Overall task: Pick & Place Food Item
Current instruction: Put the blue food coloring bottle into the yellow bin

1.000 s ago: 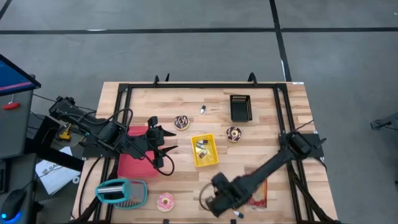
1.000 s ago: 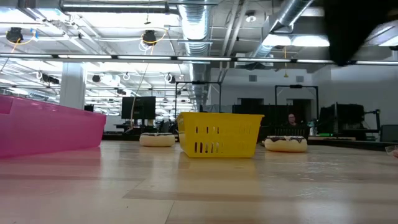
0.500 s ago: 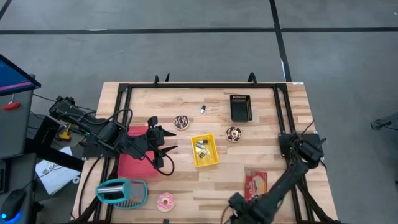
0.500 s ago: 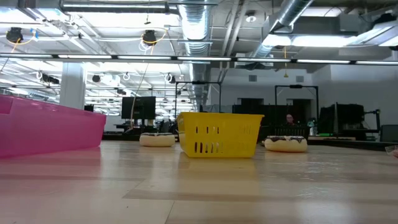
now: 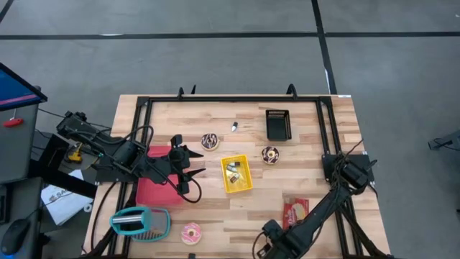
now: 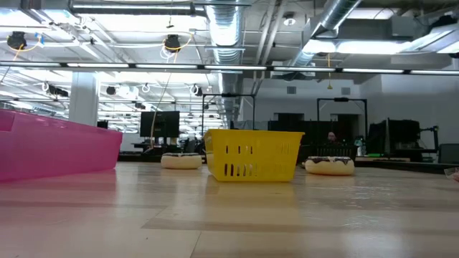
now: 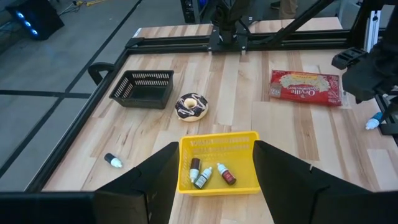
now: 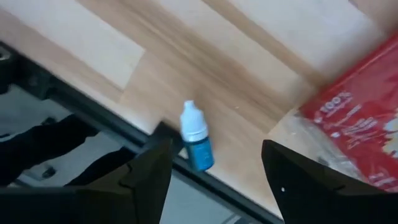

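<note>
I hover my right gripper (image 8: 208, 171), jaws wide, over the small blue-labelled white dropper bottle (image 8: 196, 144) beside the red popcorn packet (image 8: 364, 124); next I descend and close.

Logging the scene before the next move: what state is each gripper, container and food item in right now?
Left gripper: open, empty, high beside the yellow basket.
Right gripper: open, empty, over the blue dropper bottle.
Blue dropper bottle: lying flat at the table edge.
Yellow basket: upright, holding small bottles.
Black basket: upright, looks empty.
Popcorn packet: lying flat.
Pink bin: upright; contents unseen.
</note>
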Tool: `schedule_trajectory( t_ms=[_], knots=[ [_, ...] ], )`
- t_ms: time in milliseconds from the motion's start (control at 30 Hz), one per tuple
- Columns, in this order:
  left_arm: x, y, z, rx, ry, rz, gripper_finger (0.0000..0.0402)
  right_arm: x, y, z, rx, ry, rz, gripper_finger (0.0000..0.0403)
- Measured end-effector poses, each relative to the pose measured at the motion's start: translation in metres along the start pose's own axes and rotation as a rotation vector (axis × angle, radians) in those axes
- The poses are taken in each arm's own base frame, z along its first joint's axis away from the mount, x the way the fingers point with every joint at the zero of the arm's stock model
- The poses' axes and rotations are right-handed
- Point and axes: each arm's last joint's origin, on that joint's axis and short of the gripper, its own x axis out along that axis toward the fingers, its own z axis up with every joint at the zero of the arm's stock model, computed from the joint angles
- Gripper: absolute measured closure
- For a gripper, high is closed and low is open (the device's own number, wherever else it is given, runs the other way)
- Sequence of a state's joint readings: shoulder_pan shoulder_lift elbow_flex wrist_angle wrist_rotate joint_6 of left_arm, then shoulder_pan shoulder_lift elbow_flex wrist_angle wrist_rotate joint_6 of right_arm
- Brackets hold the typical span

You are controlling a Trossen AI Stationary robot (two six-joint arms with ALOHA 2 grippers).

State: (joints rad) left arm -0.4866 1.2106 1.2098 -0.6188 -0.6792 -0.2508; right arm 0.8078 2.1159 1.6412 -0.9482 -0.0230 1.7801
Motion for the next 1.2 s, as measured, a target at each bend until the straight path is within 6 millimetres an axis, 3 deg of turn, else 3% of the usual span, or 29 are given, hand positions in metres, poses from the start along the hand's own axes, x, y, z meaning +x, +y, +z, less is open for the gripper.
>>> schedule_trajectory(
  t_ms=[500, 700, 900, 1200],
  knots=[
    [0.0, 0.0, 0.0, 0.003, 0.0, 0.0, 0.0202, 0.013, -0.002, 0.002, 0.021, 0.009, 0.036, 0.0165],
    [0.0, 0.0, 0.0, 0.003, 0.0, 0.0, 0.0202, 0.035, 0.005, -0.001, 0.011, 0.041, 0.053, 0.0165],
    [0.0, 0.0, 0.0, 0.002, 0.0, -0.001, 0.0202, 0.039, 0.006, -0.001, 0.034, 0.045, 0.047, 0.0166],
    [0.0, -0.001, 0.001, -0.008, -0.009, -0.019, 0.0202, 0.04, 0.002, -0.002, 0.035, 0.032, 0.008, 0.0225]
  ],
)
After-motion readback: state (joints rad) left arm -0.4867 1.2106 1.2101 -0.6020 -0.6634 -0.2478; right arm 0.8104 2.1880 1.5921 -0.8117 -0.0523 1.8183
